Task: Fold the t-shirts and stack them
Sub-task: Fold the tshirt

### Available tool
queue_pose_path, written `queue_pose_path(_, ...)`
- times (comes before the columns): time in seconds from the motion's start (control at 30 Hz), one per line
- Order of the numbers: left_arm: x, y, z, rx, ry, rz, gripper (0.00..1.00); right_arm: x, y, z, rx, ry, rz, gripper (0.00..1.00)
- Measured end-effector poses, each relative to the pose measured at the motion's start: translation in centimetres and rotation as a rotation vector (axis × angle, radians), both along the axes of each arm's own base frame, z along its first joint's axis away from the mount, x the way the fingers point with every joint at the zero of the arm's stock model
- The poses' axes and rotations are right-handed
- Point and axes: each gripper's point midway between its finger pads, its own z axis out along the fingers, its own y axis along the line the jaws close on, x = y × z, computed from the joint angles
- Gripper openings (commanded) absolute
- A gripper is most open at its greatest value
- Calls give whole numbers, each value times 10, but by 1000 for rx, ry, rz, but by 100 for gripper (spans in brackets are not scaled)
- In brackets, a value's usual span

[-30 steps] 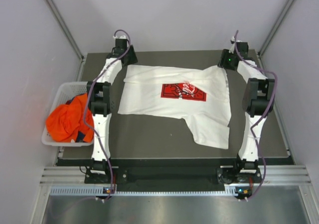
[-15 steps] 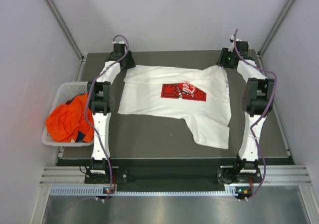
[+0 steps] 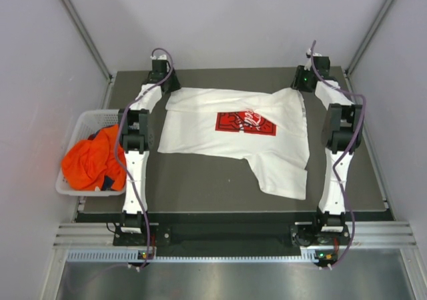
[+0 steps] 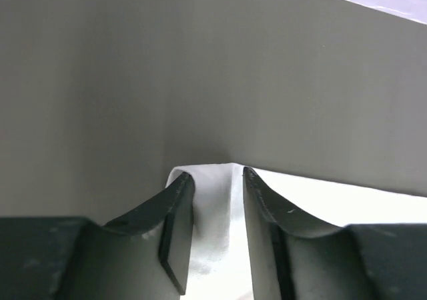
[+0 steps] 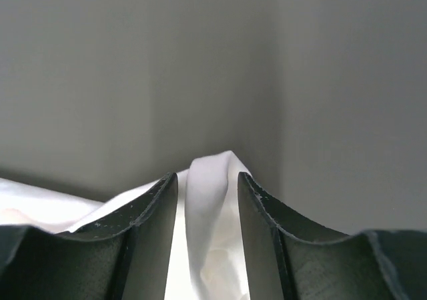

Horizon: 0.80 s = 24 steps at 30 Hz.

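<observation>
The white t-shirt [image 3: 200, 127] lies spread flat in the middle of the top view, with its red print [image 3: 245, 123] facing up and one sleeve trailing toward the lower right. It rests on the dark table [image 3: 200, 180].

The left gripper [image 4: 219, 180] is at the shirt's upper left corner, and the right gripper [image 5: 207, 180] is at its upper right corner. In each wrist view a raised fold of white cloth fills the narrow gap between the two black fingers. They are still closing and not yet squeezing it.

At the left edge of the frame, the orange t-shirt [image 3: 90, 163] is bunched up in a white basket [image 3: 90, 119].
</observation>
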Motion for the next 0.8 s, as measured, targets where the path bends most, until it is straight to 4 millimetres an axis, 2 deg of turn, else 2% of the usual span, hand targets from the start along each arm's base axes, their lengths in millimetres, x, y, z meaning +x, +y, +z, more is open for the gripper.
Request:
queue_pose_path(0.03,0,-1,0,-4,-2,-2,38,-1,0,-2,-3,4,1,40)
queue_pose_path(0.1,1,-1,0,-9,-4,-1,22,-1,2,-3,-11,7,5,36)
queue_pose_path(0.13,1,-2,-1,-12,-4,-1,5,-1,2,-4,-14,7,4,30)
queue_pose_path(0.17,2,-2,-2,-16,-5,-1,0,-1,0,-4,-24,7,1,25)
queue_pose_path(0.2,2,-3,-3,-16,-5,-3,0,0,-1,-5,-30,7,-4,15)
queue_pose_path(0.27,2,-3,-2,-20,-7,-6,0,1,-5,-4,-43,3,-21,3)
queue_pose_path(0.3,2,-4,-2,-24,-7,-4,0,2,-8,-4,-50,2,-35,0)
queue_pose_path(0.43,3,0,-2,-28,-5,35,0,5,-16,-6,-39,-19,-106,0)
queue_pose_path(0.53,5,6,-2,-29,-4,79,0,-6,-23,-16,40,-14,-176,0)
queue_pose_path(0.67,6,11,-2,-53,0,122,0,-14,-36,-23,238,-25,-231,1)
queue_pose_path(0.8,6,13,-3,-76,1,140,0,-12,-45,-11,462,-76,-247,3)
